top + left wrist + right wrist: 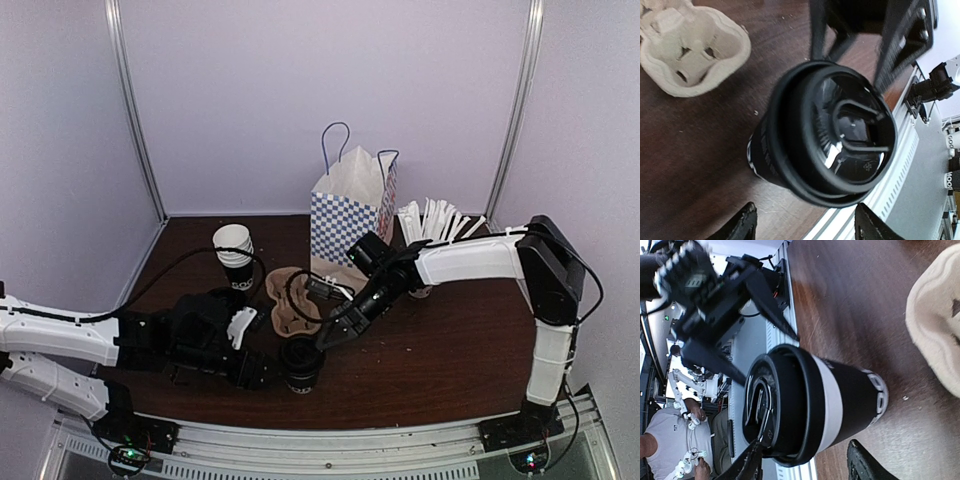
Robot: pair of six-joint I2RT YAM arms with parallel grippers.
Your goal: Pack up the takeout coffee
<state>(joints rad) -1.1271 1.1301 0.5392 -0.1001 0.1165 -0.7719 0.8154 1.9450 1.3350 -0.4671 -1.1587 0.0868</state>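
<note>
Overhead only, checkered bag (347, 218) behind coffee (300, 366)

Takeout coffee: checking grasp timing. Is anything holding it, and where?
Not held: takeout coffee stands on the table; left gripper and right gripper open beside it.

Overhead view looks down; wrist views closely share the coffee (830, 135).

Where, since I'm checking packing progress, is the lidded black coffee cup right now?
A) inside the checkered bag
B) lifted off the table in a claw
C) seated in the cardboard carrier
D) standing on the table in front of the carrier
D: the coffee cup stands upright with its base on the table, just in front of the cardboard carrier and outside the checkered bag.
</note>
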